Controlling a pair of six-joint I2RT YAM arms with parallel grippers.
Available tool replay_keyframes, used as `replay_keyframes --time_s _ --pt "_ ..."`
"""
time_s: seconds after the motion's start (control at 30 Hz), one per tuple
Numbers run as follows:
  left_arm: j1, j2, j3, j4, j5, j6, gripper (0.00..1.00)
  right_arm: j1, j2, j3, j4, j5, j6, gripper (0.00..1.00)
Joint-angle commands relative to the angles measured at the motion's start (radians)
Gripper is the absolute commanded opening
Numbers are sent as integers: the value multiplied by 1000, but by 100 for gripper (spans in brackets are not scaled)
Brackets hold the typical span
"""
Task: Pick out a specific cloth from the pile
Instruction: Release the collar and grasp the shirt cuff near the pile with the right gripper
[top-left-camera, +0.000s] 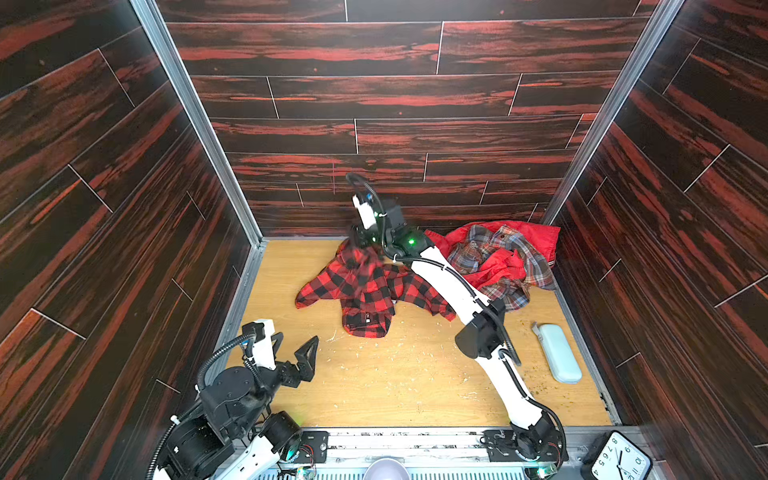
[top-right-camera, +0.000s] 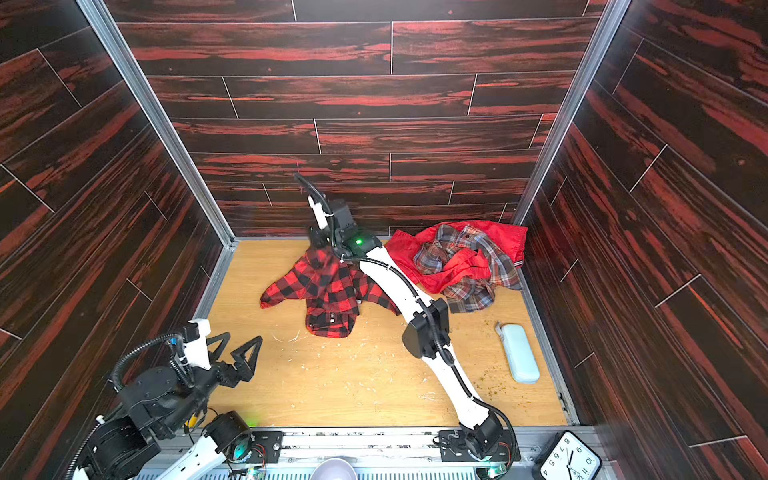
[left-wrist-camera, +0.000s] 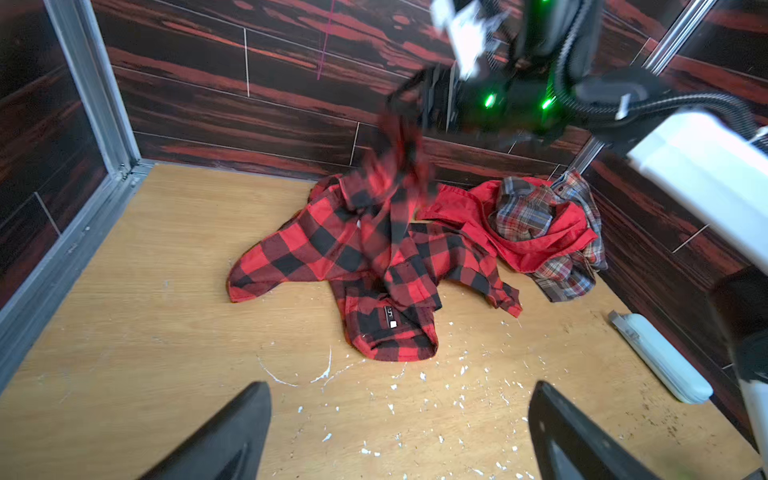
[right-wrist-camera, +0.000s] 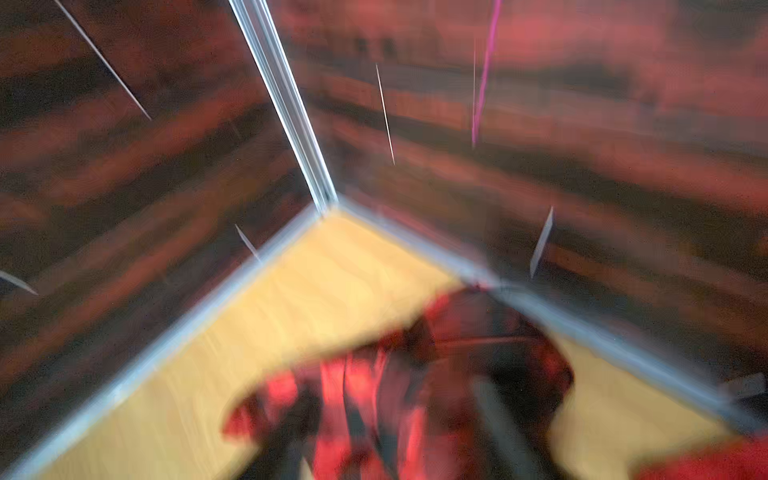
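The cloth, a red-and-black large-check shirt, lies spread on the wooden table in both top views, apart from the pile at the back right. One part of the cloth rises as a blurred strand to my right gripper above its far edge. The right wrist view is motion-blurred and shows checked fabric only at the bottom, so the jaws' state is unclear. My left gripper hovers wide open at the front left with nothing between its fingers.
A pale blue case lies near the table's right edge. White flecks litter the table in front of the cloth. Dark wood-grain walls close in on three sides. A clock stands at the front right.
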Motion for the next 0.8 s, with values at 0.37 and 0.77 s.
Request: replay_keyframes --time_s 0.37,0.77 --pt "-3 64 -53 73 44 -12 99 -36 -798 -1261 72 187 129 93" --pt "-4 167 -19 116 81 30 99 -238 -835 -1632 135 145 223 89"
